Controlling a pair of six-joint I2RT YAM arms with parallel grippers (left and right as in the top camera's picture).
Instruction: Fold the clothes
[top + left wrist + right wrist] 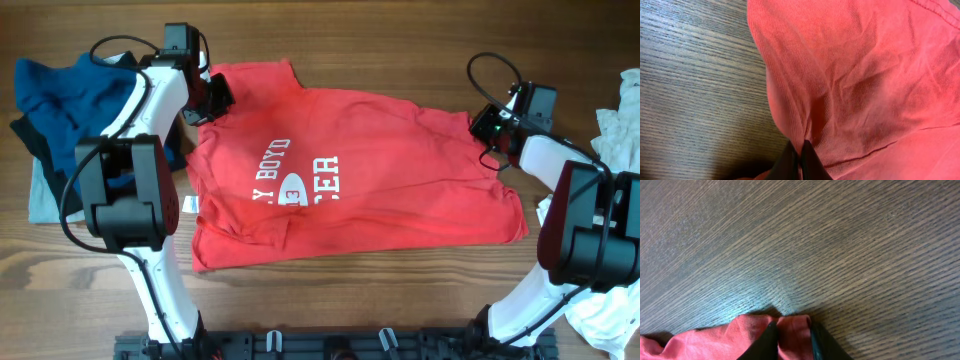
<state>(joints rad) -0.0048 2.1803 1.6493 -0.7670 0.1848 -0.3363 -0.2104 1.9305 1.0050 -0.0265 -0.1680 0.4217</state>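
Observation:
The red T-shirt (400, 180) with white lettering lies spread and wrinkled across the middle of the wooden table. My left gripper (213, 98) sits at its far left corner, next to the collar. In the left wrist view the left gripper (800, 145) is shut on a raised pleat of the red cloth (865, 75). My right gripper (490, 140) is at the shirt's far right edge. Seen from the right wrist, that gripper (791, 325) is part open around a bunched bit of the red hem (740, 335) just above the table.
A heap of blue and black clothes (60, 90) over a pale piece lies at the far left. White clothes (620, 130) are bunched at the right edge, and more white cloth (600, 320) sits by the right arm's base. Bare wood (840, 240) lies beyond the right hem.

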